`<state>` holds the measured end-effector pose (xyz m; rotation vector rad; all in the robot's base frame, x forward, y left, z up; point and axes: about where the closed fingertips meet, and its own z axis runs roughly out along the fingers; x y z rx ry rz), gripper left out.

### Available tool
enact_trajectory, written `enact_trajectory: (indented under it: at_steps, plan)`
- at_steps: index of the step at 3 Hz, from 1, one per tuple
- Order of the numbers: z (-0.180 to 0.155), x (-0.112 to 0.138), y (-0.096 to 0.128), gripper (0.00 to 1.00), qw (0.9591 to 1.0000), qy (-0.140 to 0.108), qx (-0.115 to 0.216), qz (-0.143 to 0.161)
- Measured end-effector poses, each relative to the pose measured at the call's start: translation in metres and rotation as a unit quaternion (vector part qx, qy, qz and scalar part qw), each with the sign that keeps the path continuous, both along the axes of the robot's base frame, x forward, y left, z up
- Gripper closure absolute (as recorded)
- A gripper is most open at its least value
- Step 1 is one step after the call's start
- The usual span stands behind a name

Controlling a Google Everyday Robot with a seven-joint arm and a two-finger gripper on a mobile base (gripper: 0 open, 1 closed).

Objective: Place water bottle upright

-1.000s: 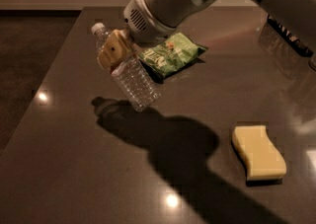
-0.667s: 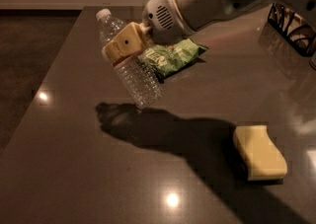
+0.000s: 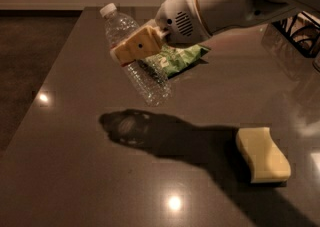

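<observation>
Kitchen-like place: dark polished countertop [image 3: 75, 171], sponge [image 3: 262, 155], snack bag [image 3: 175, 59]; the hand [image 3: 132, 47] holds the water bottle [image 3: 150, 83] above it

The gripper [image 3: 136, 47] hung above the table [image 3: 75, 171], clamped around the tilted water bottle [image 3: 150, 83], whose base was off the surface. Below it lay bare tabletop (only shadow there), open toward the near and left edges. A green snack bag [image 3: 175, 60] lay just behind the bottle. A yellow sponge [image 3: 263, 155] sat well apart on the right, and a dark wire rack [image 3: 300, 27] stood at the far right.

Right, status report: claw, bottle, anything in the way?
Claw shut on bottle, above table. Bottle tilted, cap up, airborne. Packet behind, sponge aside.
</observation>
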<state>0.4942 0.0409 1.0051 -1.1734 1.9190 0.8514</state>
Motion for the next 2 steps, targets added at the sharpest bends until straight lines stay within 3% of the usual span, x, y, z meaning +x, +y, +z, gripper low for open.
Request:
enact_trajectory:
  at_steps: [1,2]
  plan:
    - [0.000,0.000,0.000,1.00,1.0000,0.000,0.000,0.000]
    - [-0.005,0.005,-0.011,1.00,0.9978,-0.008,0.064,-0.015]
